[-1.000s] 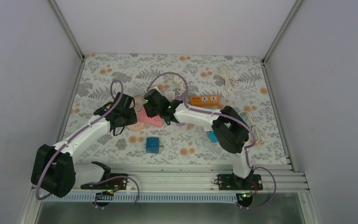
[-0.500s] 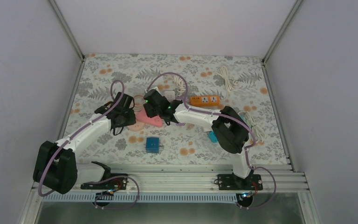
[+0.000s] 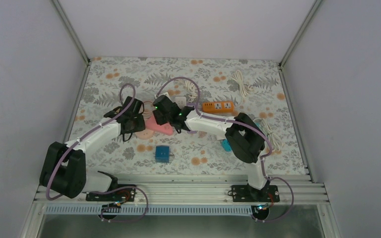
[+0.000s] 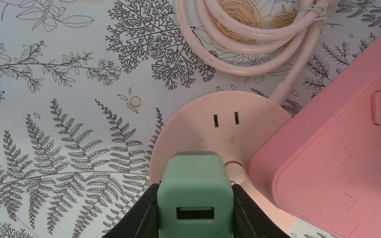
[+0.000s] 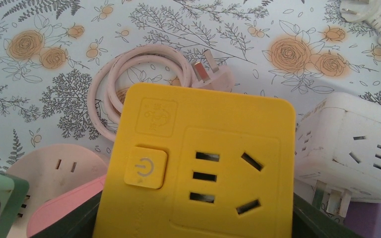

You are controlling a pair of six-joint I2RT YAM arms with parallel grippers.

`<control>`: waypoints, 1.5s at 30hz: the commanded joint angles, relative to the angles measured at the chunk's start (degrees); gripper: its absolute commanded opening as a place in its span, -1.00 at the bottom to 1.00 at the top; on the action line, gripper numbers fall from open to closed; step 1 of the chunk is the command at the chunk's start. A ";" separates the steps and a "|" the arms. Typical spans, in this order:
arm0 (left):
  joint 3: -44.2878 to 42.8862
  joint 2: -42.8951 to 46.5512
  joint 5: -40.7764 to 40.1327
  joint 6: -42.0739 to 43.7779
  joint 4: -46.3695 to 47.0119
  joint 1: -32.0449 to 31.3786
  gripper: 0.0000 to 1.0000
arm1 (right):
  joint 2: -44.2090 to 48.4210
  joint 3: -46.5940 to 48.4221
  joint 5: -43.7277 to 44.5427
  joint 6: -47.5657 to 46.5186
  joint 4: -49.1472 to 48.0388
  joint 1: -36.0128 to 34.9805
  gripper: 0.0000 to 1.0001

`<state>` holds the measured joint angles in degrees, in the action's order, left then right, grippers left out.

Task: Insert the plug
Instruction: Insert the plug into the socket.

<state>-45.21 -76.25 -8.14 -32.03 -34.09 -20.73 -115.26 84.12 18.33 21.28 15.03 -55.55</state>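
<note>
My left gripper (image 4: pixel 194 201) is shut on a mint-green USB charger plug (image 4: pixel 194 181), its dark fingers (image 4: pixel 136 215) pressed to both sides. The plug hangs over the near part of a round pale-pink socket (image 4: pixel 228 116), whose two-slot outlet shows just beyond it. My right gripper (image 5: pixel 198 223) is shut on a yellow socket block (image 5: pixel 203 163) with a power button; it is separate from the pink block (image 4: pixel 342 163) beside the round socket. In the top view both grippers (image 3: pixel 134 118) (image 3: pixel 164 113) meet at mid-table.
A coiled pink cable (image 5: pixel 129 74) with its plug lies behind the sockets. A white power strip (image 5: pixel 352 148) sits right of the yellow block. An orange power strip (image 3: pixel 218 106), white cords (image 3: pixel 240 82), a blue box (image 3: pixel 162 153) and a small teal item (image 3: pixel 225 145) lie around.
The left arm has swung slightly to the right, bringing the green plug closer to the pink socket. The right arm has stayed put.
</note>
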 commanded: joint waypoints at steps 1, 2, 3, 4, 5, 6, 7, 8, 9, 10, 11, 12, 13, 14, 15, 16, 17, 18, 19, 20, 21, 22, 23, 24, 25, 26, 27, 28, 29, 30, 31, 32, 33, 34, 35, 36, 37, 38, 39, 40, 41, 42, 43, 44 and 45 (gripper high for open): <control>-0.14 -1.57 -0.44 0.85 0.08 0.17 -0.83 | 0.95 -0.60 4.20 -0.27 -1.58 -0.68 0.22; -0.02 -1.66 -0.47 0.65 -0.11 0.17 -0.83 | 0.92 -0.64 4.33 -0.19 -1.56 -0.62 0.22; 0.07 -1.75 -0.48 0.47 -0.33 0.17 -0.83 | 0.99 -0.70 4.35 -0.17 -1.58 -0.61 0.22; 0.28 -1.78 -0.54 0.21 -0.44 0.16 -0.83 | 1.04 -0.73 4.39 -0.11 -1.58 -0.61 0.22; 0.49 -1.86 -0.55 0.02 -0.44 0.18 -0.83 | 0.96 -0.74 4.41 -0.03 -1.62 -0.62 0.22; 0.75 -2.08 -0.60 -0.04 -0.50 0.18 -0.83 | 0.96 -0.87 4.51 0.05 -1.65 -0.61 0.22; 0.88 -2.59 -0.80 -0.06 -0.66 0.14 -0.83 | 0.97 -0.94 4.62 0.16 -1.67 -0.61 0.22; 0.99 -3.27 -0.90 -0.05 -0.78 0.12 -0.83 | 0.87 -1.03 4.68 0.28 -1.67 -0.61 0.22; 1.19 -3.97 -1.10 -0.05 -0.81 0.09 -0.83 | 0.90 -1.11 4.86 0.46 -1.67 -0.66 0.22; 1.44 -4.72 -1.22 -0.16 -0.76 -0.04 -0.83 | 0.86 -1.21 5.01 0.74 -1.62 -0.64 0.22; 1.83 -5.29 -1.41 -0.26 -0.54 -0.20 -0.83 | 0.90 -1.36 5.25 1.02 -1.66 -0.64 0.22; 2.23 -5.77 -1.79 -0.68 -0.40 -0.44 -0.83 | 0.93 -1.58 5.62 1.37 -1.67 -0.66 0.22; 2.96 -6.20 -2.10 -1.38 -0.22 -0.79 -0.83 | 1.01 -1.86 5.98 1.85 -1.88 -0.62 0.22; 3.75 -6.60 -1.76 -1.93 0.39 -1.01 -0.83 | 1.08 -2.26 6.29 2.24 -2.11 -0.66 0.23; 4.47 -7.04 -1.18 -2.36 1.13 -1.30 -0.83 | 1.25 -2.57 6.43 2.56 -2.37 -0.66 0.23; 4.93 -7.61 -1.02 -2.74 1.76 -1.63 -0.84 | 1.36 -2.82 6.39 2.81 -2.63 -0.65 0.23; 5.11 -8.30 -1.31 -3.11 1.85 -2.00 -0.84 | 1.42 -3.16 6.28 2.93 -2.92 -0.65 0.22; 5.03 -9.23 -1.94 -3.43 1.58 -2.37 -0.84 | 1.46 -3.17 6.08 2.97 -3.05 -0.65 0.23; 4.78 -10.07 -2.61 -3.51 1.24 -2.73 -0.84 | 1.45 -3.22 6.10 2.98 -3.01 -0.66 0.23; 4.57 -10.87 -3.24 -3.56 0.88 -3.00 -0.84 | 1.39 -3.24 6.07 2.98 -3.05 -0.62 0.23; 4.30 -11.67 -3.88 -3.64 0.19 -3.20 -0.84 | 1.36 -3.29 6.17 2.91 -2.95 -0.66 0.23; 4.14 -12.32 -4.65 -3.76 -0.29 -3.43 -0.84 | 1.37 -3.30 6.25 2.81 -2.90 -0.64 0.23; 4.09 -12.94 -5.45 -4.03 -0.81 -3.75 -0.84 | 1.39 -3.44 6.32 2.79 -2.91 -0.74 0.23; 3.94 -13.61 -6.13 -4.13 -1.35 -4.05 -0.84 | 1.34 -3.58 6.30 2.80 -3.01 -0.74 0.24; 3.95 -14.38 -6.50 -4.13 -1.75 -4.39 -0.84 | 1.30 -3.69 6.14 2.80 -3.05 -0.67 0.24; 4.05 -15.11 -6.49 -4.03 -1.83 -4.57 -0.85 | 1.27 -3.73 6.03 2.88 -3.12 -0.72 0.24; 4.22 -15.78 -6.12 -3.82 -1.76 -4.76 -0.85 | 1.14 -3.83 5.86 2.97 -3.20 -0.66 0.24; 4.33 -16.44 -5.85 -3.75 -1.77 -4.94 -0.88 | 1.07 -3.88 5.64 2.98 -3.36 -0.73 0.24; 4.48 -17.00 -5.69 -3.68 -1.77 -5.20 -0.89 | 0.95 -3.95 5.41 3.02 -3.46 -0.70 0.24; 4.62 -17.60 -5.40 -3.55 -1.65 -5.42 -0.90 | 0.79 -3.91 5.22 3.03 -3.51 -0.72 0.24; 4.83 -17.91 -5.23 -3.25 -1.37 -5.48 -0.90 | 0.70 -3.93 5.09 3.09 -3.51 -0.71 0.24; 4.97 -18.30 -5.09 -2.95 -1.40 -5.54 -0.90 | 0.66 -3.96 4.99 3.02 -3.56 -0.70 0.24; 5.11 -18.64 -5.00 -2.62 -1.50 -5.56 -0.90 | 0.57 -3.96 4.82 2.98 -3.60 -0.77 0.24; 5.16 -18.98 -4.70 -2.38 -1.51 -5.55 -0.90 | 0.54 -3.95 4.70 2.96 -3.60 -0.71 0.24; 5.26 -19.22 -4.02 -1.99 -1.28 -5.55 -0.90 | 0.51 -4.01 4.55 2.98 -3.66 -0.71 0.24; 5.49 -19.32 -2.98 -1.51 -0.80 -5.61 -0.89 | 0.56 -4.01 4.32 2.98 -3.77 -0.71 0.24; 5.79 -19.49 -1.86 -1.31 -0.32 -5.69 -0.89 | 0.49 -4.00 4.21 3.05 -3.82 -0.70 0.24; 6.29 -19.73 -0.68 -1.17 0.14 -5.65 -0.89 | 0.47 -4.04 3.90 3.07 -3.84 -0.77 0.24; 6.74 -19.99 0.17 -1.00 0.68 -5.71 -0.89 | 0.38 -3.98 3.64 3.11 -3.94 -0.71 0.24; 7.01 -20.26 1.03 -0.86 1.17 -5.70 -0.89 | 0.31 -4.03 3.54 3.24 -4.03 -0.68 0.24; 7.11 -20.48 1.46 -0.84 1.43 -5.70 -0.89 | 0.30 -4.02 3.34 3.26 -4.08 -0.69 0.24; 7.15 -20.51 1.66 -0.84 1.55 -5.69 -0.89 | 0.37 -4.05 3.30 3.32 -4.12 -0.65 0.25; 7.03 -20.41 1.60 -0.84 1.45 -5.62 -0.86 | 0.24 -4.03 3.10 3.35 -4.13 -0.69 0.25; 6.94 -19.91 1.41 -0.92 1.26 -5.68 -0.81 | 0.33 -4.00 3.04 3.33 -4.13 -0.65 0.25; 6.90 -19.46 1.40 -0.96 1.22 -5.58 -0.75 | 0.35 -4.06 2.95 3.33 -4.12 -0.74 0.25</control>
<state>-46.37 -86.74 -18.20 -33.21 -24.01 -26.44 -115.13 81.36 23.31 25.58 10.68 -54.96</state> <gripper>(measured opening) 0.279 0.666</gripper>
